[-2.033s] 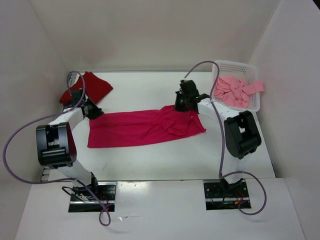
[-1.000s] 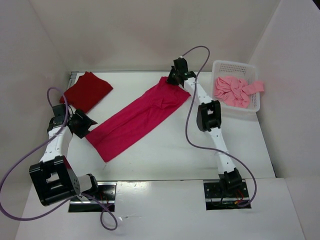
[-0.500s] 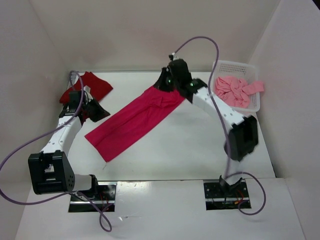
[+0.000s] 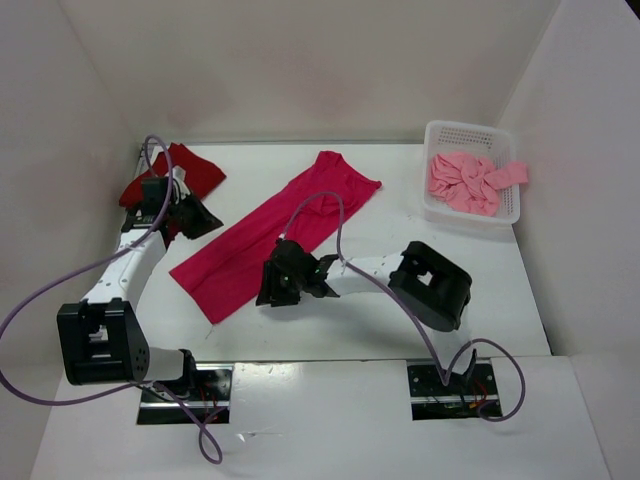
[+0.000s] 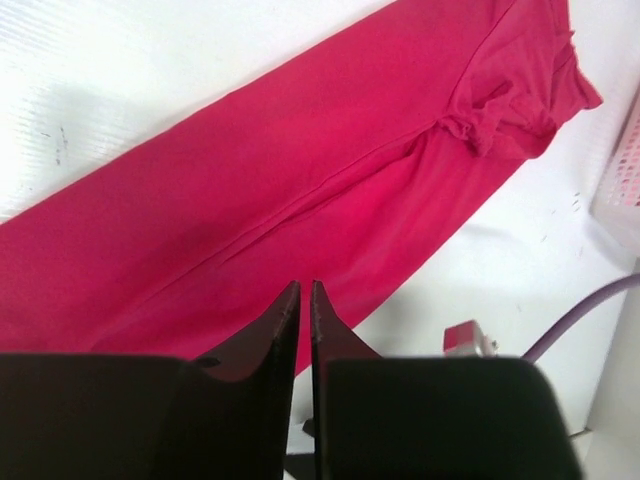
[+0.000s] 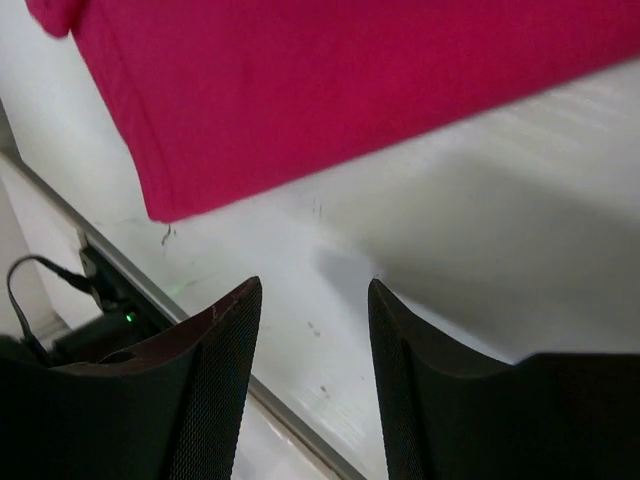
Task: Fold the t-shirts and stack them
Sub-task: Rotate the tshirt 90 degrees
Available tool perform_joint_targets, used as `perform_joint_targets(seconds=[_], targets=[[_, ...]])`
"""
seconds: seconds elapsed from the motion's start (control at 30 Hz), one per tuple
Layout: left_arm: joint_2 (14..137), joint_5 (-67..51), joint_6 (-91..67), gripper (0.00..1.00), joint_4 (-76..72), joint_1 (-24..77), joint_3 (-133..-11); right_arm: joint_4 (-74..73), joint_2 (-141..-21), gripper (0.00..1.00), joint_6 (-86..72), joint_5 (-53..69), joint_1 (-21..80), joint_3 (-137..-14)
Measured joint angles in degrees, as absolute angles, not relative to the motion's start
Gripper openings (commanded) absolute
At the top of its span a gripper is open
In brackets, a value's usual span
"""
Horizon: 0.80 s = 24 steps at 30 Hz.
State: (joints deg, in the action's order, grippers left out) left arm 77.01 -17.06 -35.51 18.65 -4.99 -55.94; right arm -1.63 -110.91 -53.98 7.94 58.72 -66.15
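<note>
The bright crimson-pink t-shirt [image 4: 270, 235] lies as a long diagonal strip across the table, from near left to far middle. Folded dark red, another t-shirt [image 4: 195, 170] sits at the far left corner. The salmon pink t-shirt [image 4: 462, 182] is bunched in the basket. My left gripper [image 4: 200, 218] hovers at the strip's left edge; in the left wrist view its jaws [image 5: 303, 290] are shut over the crimson cloth [image 5: 300, 170], with nothing between them. My right gripper [image 4: 268, 290] is low by the strip's near end. It stands open [image 6: 315, 290] over bare table, the shirt's corner [image 6: 330, 90] beyond its tips.
A white perforated basket [image 4: 470, 128] stands at the far right, one pink sleeve hanging over its rim. The right arm's purple cable [image 4: 335, 215] loops over the crimson shirt. The table's front rail [image 6: 290, 420] runs just beneath the right gripper.
My right gripper let go of the shirt's far end, swung back to the near side of the strip and opened. The left gripper rose and shifted a little.
</note>
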Motion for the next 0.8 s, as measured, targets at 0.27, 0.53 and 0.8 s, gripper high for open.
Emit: perform_joint_targets(seconds=[0.27,0.53,0.8], targets=[[77.0,-17.4,-34.2,0.20,18.6,-5.0,-53.1,5.0,-115.7,0.49,-62.9,3.7,58.1,-68.0],[77.2,-17.8,-34.2,0.26,18.9,-3.6,-52.5,6.9,-122.1,0.05,-69.3,0.9,57.5,-73.5],[85.3,-16.7,-33.0,0.53,18.7,2.7,-59.1,5.9,-109.6,0.04,-65.3,-0.1,56.3,-57.8]])
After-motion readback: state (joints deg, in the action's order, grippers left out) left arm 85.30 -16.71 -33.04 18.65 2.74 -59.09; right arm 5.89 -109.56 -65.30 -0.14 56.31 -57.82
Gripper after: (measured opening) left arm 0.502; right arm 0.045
